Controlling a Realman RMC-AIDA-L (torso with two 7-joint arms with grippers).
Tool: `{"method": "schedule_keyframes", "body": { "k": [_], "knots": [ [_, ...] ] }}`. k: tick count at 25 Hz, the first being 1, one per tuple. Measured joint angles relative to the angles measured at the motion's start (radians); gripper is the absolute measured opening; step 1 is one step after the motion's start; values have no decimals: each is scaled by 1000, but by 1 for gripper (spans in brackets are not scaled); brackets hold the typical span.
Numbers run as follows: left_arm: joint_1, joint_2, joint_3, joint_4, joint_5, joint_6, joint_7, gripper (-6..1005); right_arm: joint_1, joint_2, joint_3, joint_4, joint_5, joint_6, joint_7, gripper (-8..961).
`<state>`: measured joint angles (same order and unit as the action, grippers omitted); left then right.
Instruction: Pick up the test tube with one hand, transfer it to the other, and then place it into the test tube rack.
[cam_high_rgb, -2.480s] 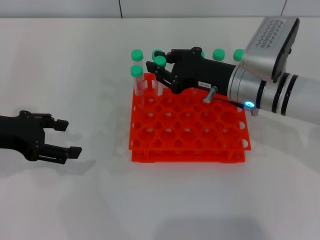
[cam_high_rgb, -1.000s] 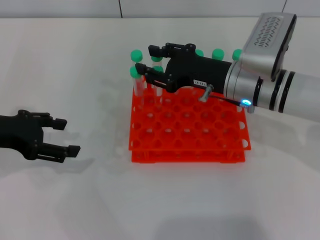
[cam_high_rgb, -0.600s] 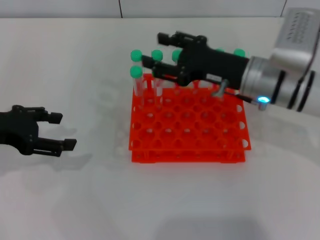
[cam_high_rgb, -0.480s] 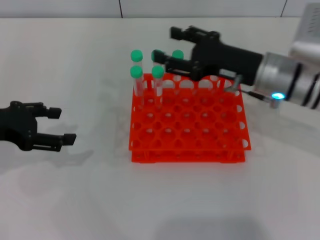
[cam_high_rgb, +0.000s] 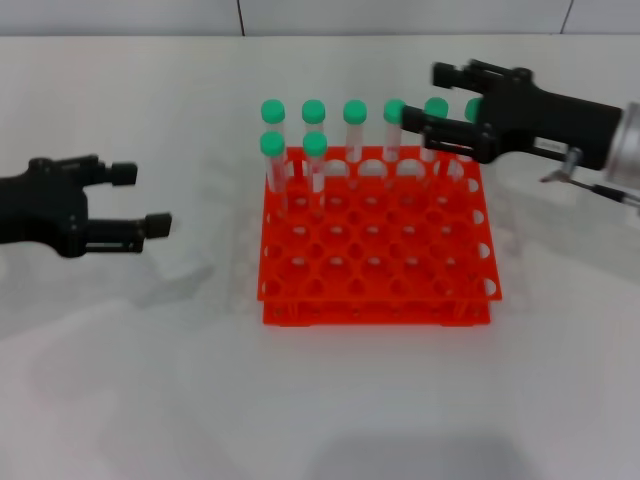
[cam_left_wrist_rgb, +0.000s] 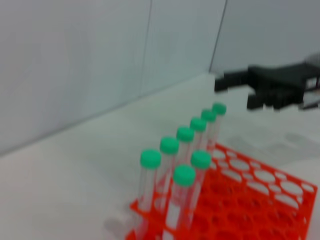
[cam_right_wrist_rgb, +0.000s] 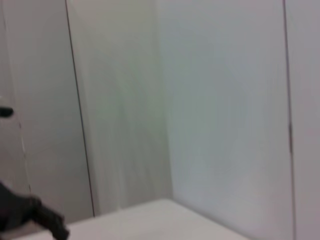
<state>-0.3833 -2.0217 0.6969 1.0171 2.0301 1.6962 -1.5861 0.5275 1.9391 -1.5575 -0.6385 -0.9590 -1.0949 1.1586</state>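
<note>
The orange-red test tube rack (cam_high_rgb: 375, 290) stands mid-table. It holds several green-capped tubes: a full back row and two in the second row. The test tube (cam_high_rgb: 316, 160) stands upright in the second row, second hole from the left, free of both grippers; it also shows in the left wrist view (cam_left_wrist_rgb: 199, 172). My right gripper (cam_high_rgb: 425, 97) hovers open and empty over the rack's back right corner; it also shows far off in the left wrist view (cam_left_wrist_rgb: 235, 94). My left gripper (cam_high_rgb: 145, 198) is open and empty, well left of the rack.
Other green-capped tubes (cam_high_rgb: 354, 125) fill the back row, close under the right gripper's fingers, and one more stands in the second row. White table (cam_high_rgb: 330, 400) lies around the rack (cam_left_wrist_rgb: 250, 200). The right wrist view shows a pale wall (cam_right_wrist_rgb: 200, 100), the table edge and part of the gripper.
My right gripper let go of the tube in the second row and drew back to the right, open. My left gripper rose and moved slightly toward the rack.
</note>
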Motion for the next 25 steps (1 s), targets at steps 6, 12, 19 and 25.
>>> {"method": "schedule_keyframes", "body": {
  "k": [6,12,19,25],
  "knots": [
    [8,-25,-11,-19,-103,-17,86,875,-59,-7,145,-81,-260,-47,109,731],
    [7,-27,-14,-99,-196,-18,191,875,-70,-13,270,-90,-428,-147,155,728],
    [-14,-21,-3,-119,-197,-7,199,875,-71,-16,299,-91,-475,-195,164,726],
    [-39,-10,-2,-155,-192,12,201,875,-70,-12,299,-92,-485,-204,165,724]
  ]
}}
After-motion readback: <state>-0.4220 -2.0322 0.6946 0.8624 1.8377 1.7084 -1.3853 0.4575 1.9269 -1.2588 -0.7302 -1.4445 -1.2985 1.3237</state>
